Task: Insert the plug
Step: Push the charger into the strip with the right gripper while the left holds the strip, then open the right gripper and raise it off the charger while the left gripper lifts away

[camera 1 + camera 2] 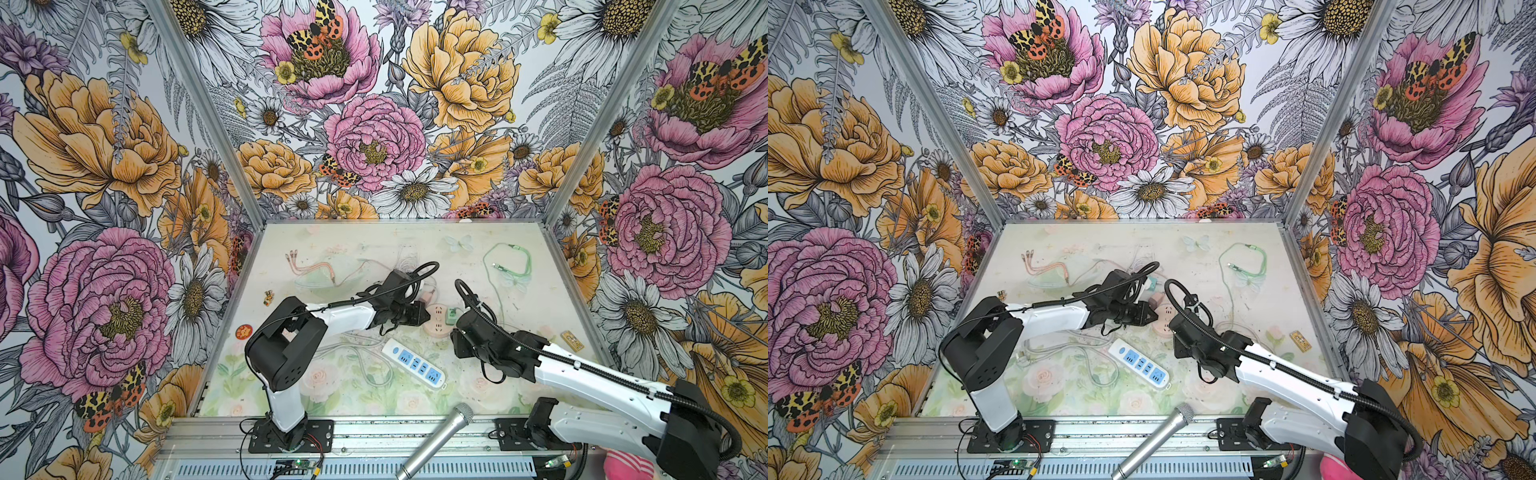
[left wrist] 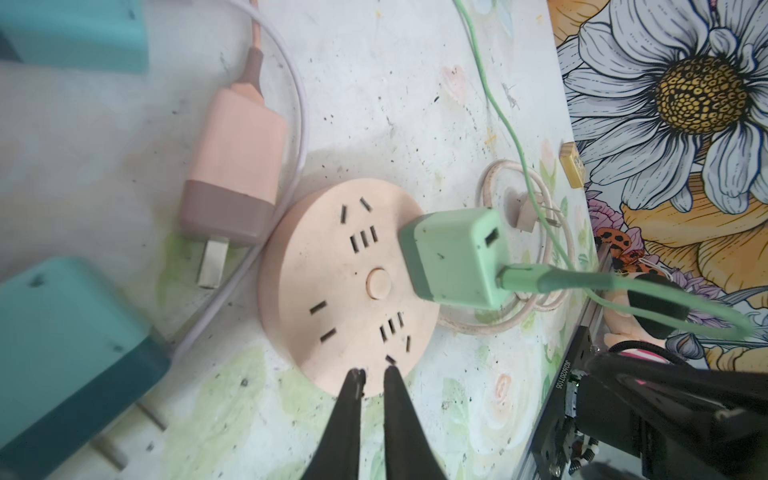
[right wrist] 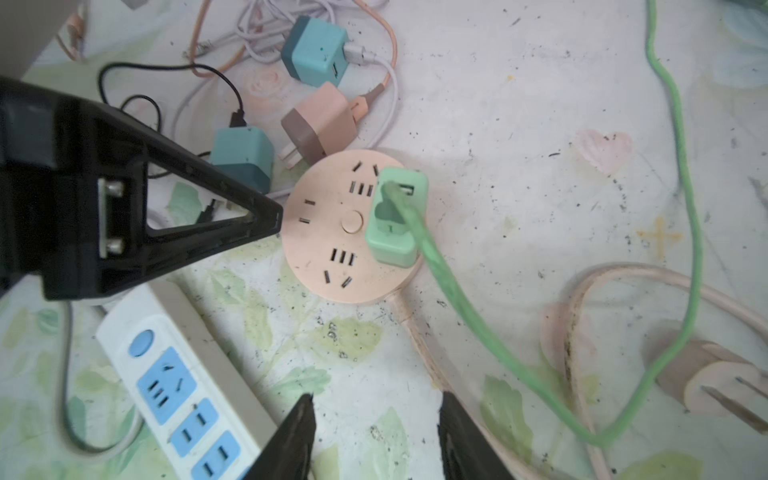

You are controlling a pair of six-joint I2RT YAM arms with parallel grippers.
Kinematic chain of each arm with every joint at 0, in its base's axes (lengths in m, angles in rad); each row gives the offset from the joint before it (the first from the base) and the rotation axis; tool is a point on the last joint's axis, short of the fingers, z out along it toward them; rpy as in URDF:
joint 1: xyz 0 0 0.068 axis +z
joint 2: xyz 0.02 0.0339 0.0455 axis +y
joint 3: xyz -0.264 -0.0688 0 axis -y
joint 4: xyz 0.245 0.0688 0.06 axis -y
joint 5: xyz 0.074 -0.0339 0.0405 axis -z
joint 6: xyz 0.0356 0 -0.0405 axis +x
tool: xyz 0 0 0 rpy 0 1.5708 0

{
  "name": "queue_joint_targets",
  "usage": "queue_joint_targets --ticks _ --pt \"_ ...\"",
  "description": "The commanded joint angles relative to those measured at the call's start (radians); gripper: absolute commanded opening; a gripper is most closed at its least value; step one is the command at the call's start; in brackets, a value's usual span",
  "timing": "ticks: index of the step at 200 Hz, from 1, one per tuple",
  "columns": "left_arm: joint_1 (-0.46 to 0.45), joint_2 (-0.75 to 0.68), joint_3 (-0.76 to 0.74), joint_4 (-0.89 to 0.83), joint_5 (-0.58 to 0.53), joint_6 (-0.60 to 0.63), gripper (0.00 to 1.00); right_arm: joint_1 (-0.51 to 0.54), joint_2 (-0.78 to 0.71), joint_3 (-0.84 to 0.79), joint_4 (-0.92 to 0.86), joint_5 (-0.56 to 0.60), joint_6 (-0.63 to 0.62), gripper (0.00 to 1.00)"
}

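- Left gripper [image 2: 374, 374]: jaws nearly together and empty, tips at the rim of the round socket [image 2: 340, 291].
- Green plug [image 2: 453, 257]: stood upright in that socket. It looked light, rigid and smooth-sided, best pinched across its flat sides, clear of its limp cable [image 3: 457, 297].
- Right gripper [image 3: 376, 403]: fingers apart, empty.

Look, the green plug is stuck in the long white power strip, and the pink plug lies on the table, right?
No. The green plug is stuck in the round pink socket, not the white power strip; the right wrist view shows it. The pink plug does lie on the table.
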Motion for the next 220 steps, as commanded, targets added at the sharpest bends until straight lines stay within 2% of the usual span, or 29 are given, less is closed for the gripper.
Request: queue_joint_targets --ticks 1,43,102,165,220 --pt "0.027 -0.04 0.049 -0.137 -0.091 0.071 0.16 -0.043 -0.095 0.089 -0.102 -0.053 -0.039 0.51" --pt "0.035 0.044 0.12 -0.17 -0.14 0.053 0.14 -0.21 -0.17 0.209 -0.127 -0.073 -0.104 0.51" --pt "0.001 0.125 0.145 -0.191 -0.199 0.021 0.13 -0.463 -0.05 0.347 -0.135 -0.215 -0.255 0.5" --pt "-0.048 0.2 0.197 -0.189 -0.177 -0.025 0.13 -0.528 0.004 0.38 -0.125 -0.231 -0.313 0.51" --pt "-0.105 0.231 0.239 -0.189 -0.178 -0.048 0.13 -0.639 0.087 0.363 -0.082 -0.398 -0.351 0.53"
